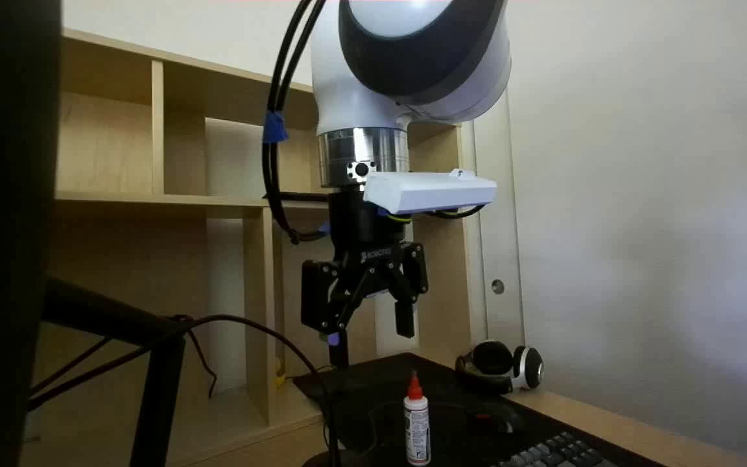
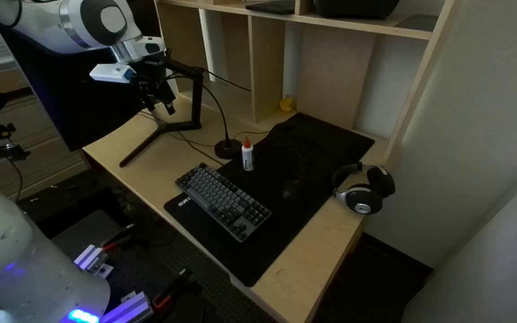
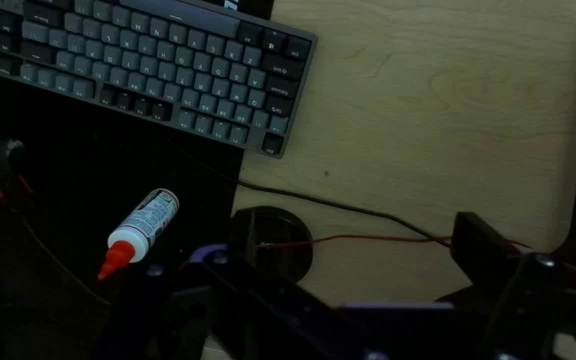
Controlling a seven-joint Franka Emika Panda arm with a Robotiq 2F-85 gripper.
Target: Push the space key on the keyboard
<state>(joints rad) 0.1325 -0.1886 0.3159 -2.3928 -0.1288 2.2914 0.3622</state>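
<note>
The flat black keyboard (image 2: 222,202) lies on a dark desk mat (image 2: 321,148) in an exterior view. Its corner (image 1: 561,453) shows at the bottom of an exterior view. In the wrist view the keyboard (image 3: 168,65) fills the upper left, and its long bluish-grey space key (image 3: 183,16) is at the top edge. My gripper (image 1: 371,337) is open and empty, pointing down above the desk. In an exterior view the gripper (image 2: 161,110) is beyond the keyboard, near the monitor stand. In the wrist view its fingers (image 3: 360,235) are wide apart, away from the keyboard.
A white bottle with red cap (image 2: 247,157) stands upright by the keyboard. A round black base (image 2: 227,149) with a thin stem is beside it. The monitor stand (image 2: 193,103), monitor (image 2: 83,103), cables, mouse (image 2: 291,189), headphones (image 2: 364,193) and wooden shelf (image 2: 267,67) surround the area.
</note>
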